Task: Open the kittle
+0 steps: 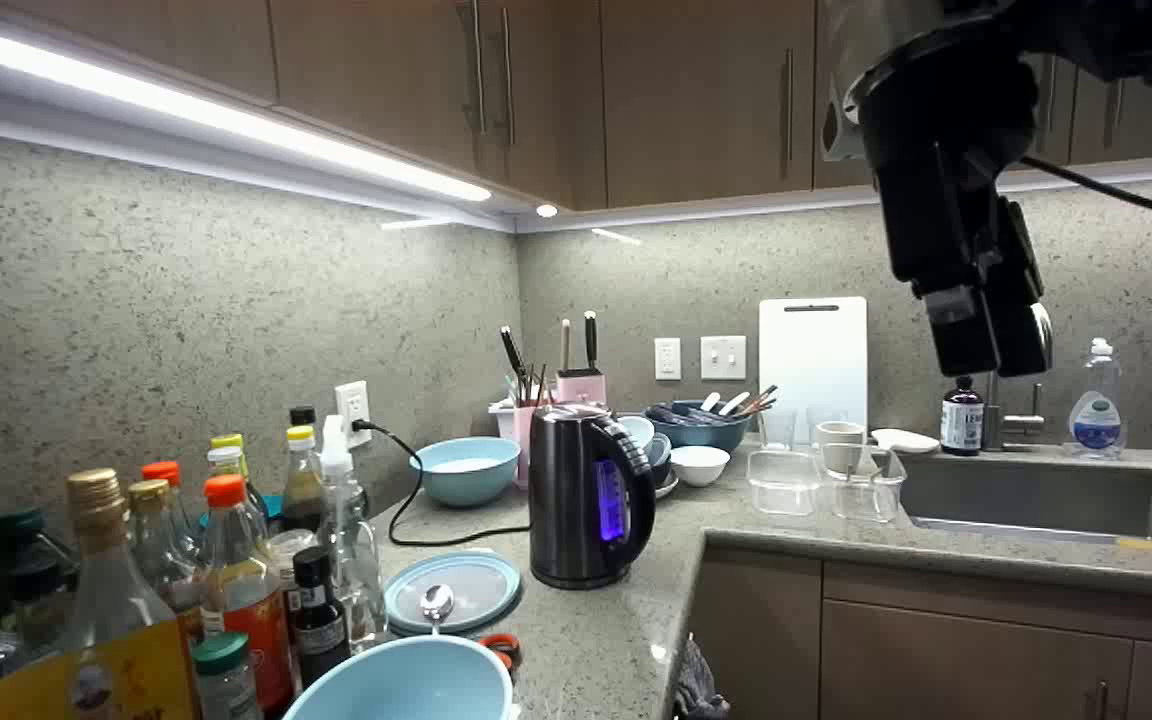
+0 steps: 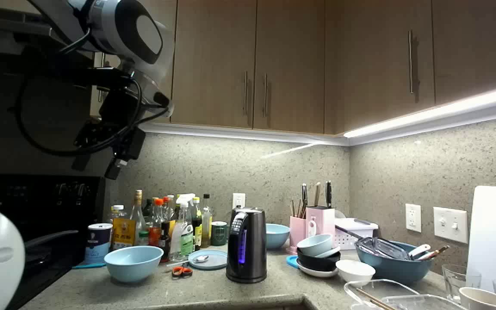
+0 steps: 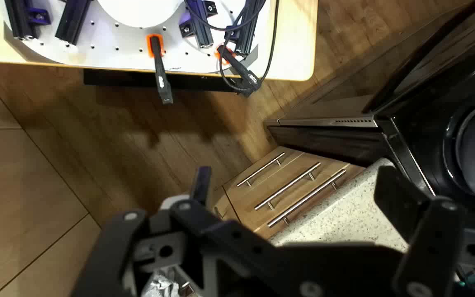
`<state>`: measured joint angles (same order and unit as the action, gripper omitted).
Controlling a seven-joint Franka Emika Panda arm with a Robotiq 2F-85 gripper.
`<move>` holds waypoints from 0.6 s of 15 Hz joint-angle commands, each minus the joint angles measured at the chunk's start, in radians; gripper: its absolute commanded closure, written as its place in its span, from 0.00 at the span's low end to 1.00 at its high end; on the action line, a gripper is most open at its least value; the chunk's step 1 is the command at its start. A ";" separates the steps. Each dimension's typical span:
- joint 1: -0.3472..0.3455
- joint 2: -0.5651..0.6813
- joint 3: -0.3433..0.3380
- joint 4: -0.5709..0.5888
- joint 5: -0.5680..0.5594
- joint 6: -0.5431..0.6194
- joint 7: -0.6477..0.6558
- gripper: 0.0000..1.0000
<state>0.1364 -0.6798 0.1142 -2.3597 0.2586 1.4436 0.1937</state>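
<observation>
The kittle, a tall dark glossy electric kettle, stands upright on the counter in both exterior views. Its window glows purple-blue beside the black side handle. Its lid looks down flat on top. My gripper hangs in the air well above the counter and far from the kettle in both exterior views. In the wrist view the gripper has its fingers wide apart with nothing between them. The kettle is out of the wrist view.
Several bottles, a light-blue bowl, a blue plate with a spoon and orange scissors lie near the kettle. Stacked bowls and a pink knife block stand close by. Cabinets hang above.
</observation>
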 commanded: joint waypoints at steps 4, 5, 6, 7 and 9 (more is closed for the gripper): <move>-0.024 -0.001 0.017 0.003 0.008 -0.005 -0.011 0.00; -0.024 -0.001 0.017 0.003 0.008 -0.005 -0.011 0.00; -0.024 -0.001 0.017 0.003 0.008 -0.005 -0.011 0.00; -0.028 0.011 0.017 0.004 0.005 0.009 -0.009 0.00; -0.041 0.047 0.023 0.013 -0.006 0.058 -0.008 0.00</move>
<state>0.1279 -0.6761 0.1176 -2.3597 0.2584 1.4550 0.1937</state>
